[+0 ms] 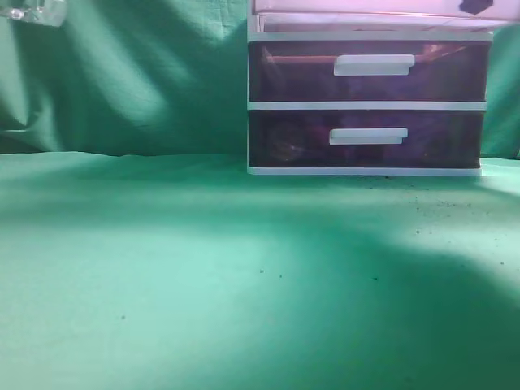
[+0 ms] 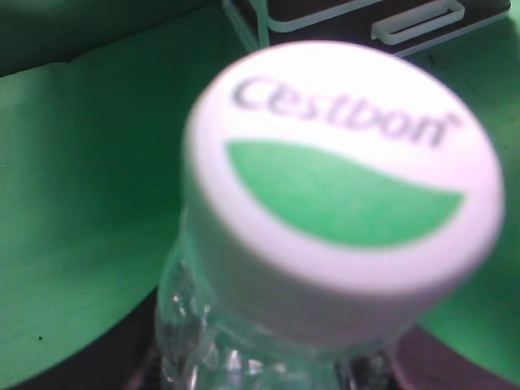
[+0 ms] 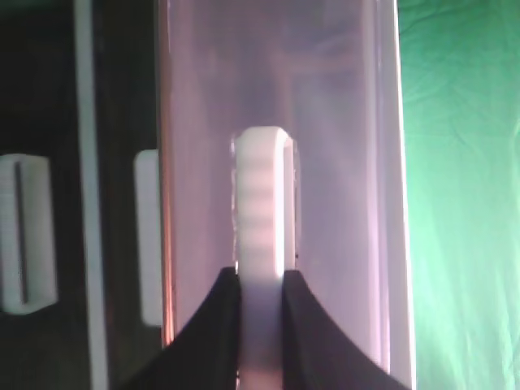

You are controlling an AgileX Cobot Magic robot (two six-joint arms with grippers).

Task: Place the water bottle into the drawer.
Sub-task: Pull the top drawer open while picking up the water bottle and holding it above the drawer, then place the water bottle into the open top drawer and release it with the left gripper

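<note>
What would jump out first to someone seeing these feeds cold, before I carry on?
The white bottle cap with its green swoosh and "Cestbon" lettering fills the left wrist view, the clear water bottle below it. In the right wrist view, the right gripper is clamped on a white drawer handle. The exterior view shows the dark drawer unit at the back right of the green cloth.

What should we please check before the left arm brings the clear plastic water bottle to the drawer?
1. Clear plastic water bottle held by left gripper: cannot tell, fingers hidden.
2. White cap with green logo on the bottle: ok.
3. Right gripper shut on white top drawer handle: ok.
4. Translucent pink top drawer pulled out: ok; how far, cannot tell.
5. Two dark lower drawers closed: ok.
6. Green cloth table free of obstacles: ok.
</note>
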